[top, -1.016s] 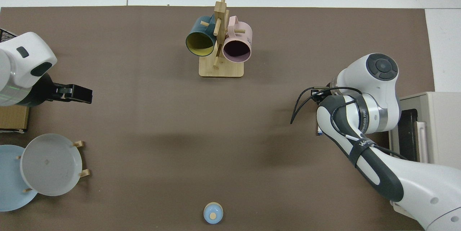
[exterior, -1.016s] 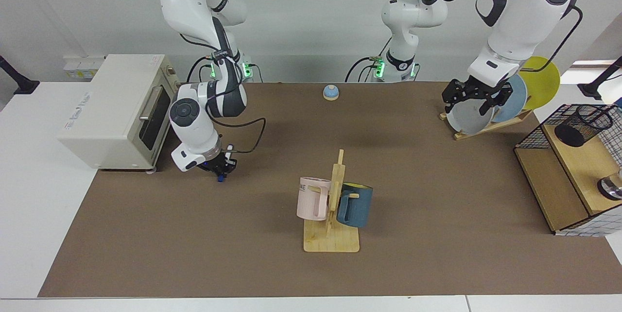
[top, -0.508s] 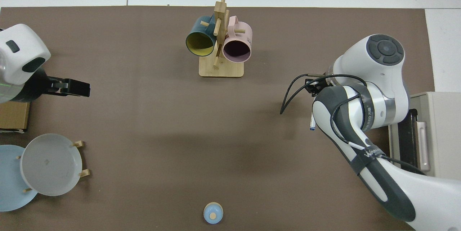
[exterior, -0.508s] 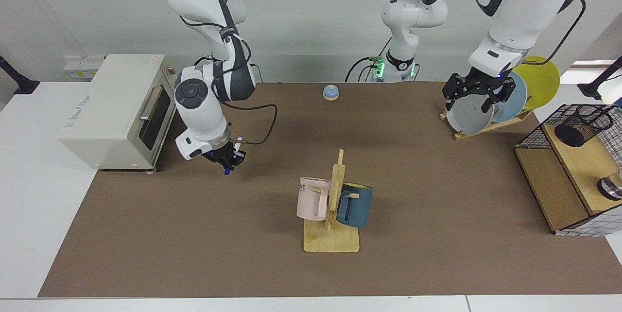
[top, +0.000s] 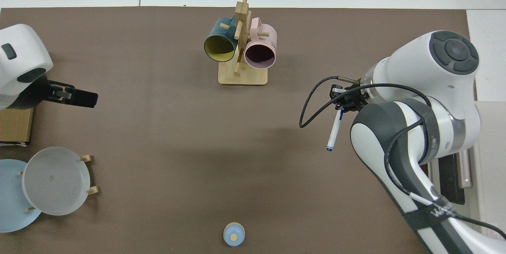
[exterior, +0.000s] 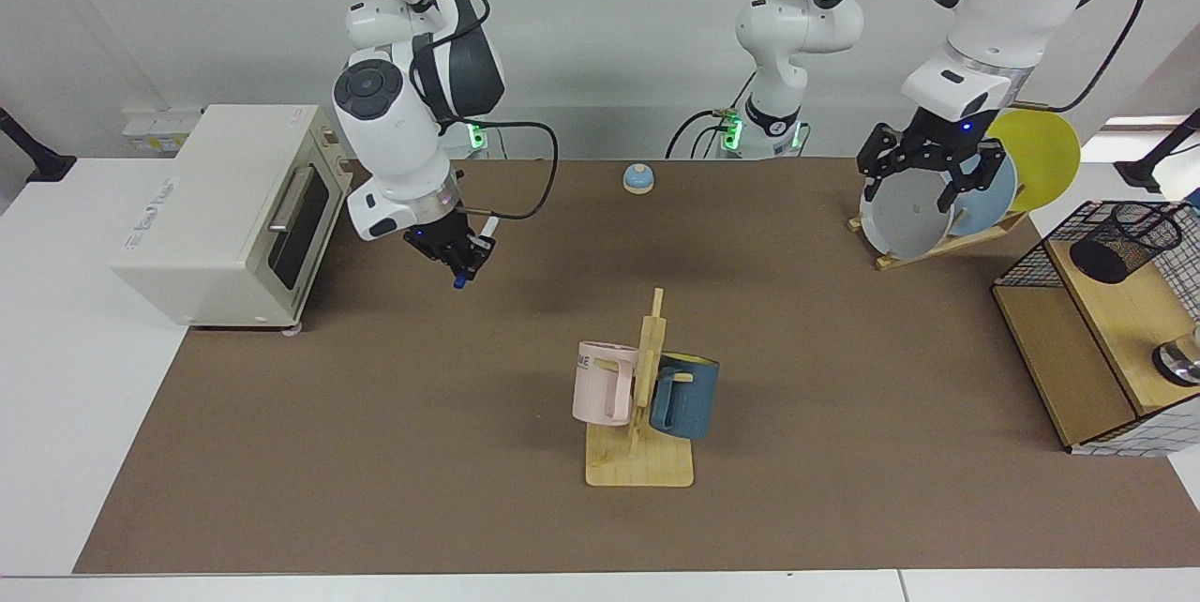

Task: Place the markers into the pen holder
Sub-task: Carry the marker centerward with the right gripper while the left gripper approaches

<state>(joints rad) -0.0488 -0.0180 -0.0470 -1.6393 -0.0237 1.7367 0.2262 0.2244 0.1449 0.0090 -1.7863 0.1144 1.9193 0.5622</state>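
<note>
My right gripper (exterior: pixel 464 263) is shut on the marker (exterior: pixel 487 229), a white barrel with a dark blue cap pointing down, held in the air beside the toaster oven. From above, the marker (top: pixel 334 127) slants out below the right gripper (top: pixel 343 105). The pen holder (exterior: pixel 1120 241), a black mesh cup, sits tilted on the wooden shelf at the far right of the facing view; the top view does not show it. My left gripper (exterior: pixel 923 185) hangs open in front of the plate rack, also seen as the left gripper (top: pixel 85 97) in the top view.
A mug tree (exterior: pixel 642 396) with a pink and a blue mug stands mid-table. Plates (exterior: pixel 905 213) lean in a rack beside the left gripper. A cream toaster oven (exterior: pixel 225 213) sits by the right arm. A small blue bell (exterior: pixel 638 178) lies at the back. A wire-grid frame (exterior: pixel 1031 255) surrounds the shelf.
The right arm has lifted the marker off the table and carried it up and toward the table's middle. The left gripper has risen slightly by the plates.
</note>
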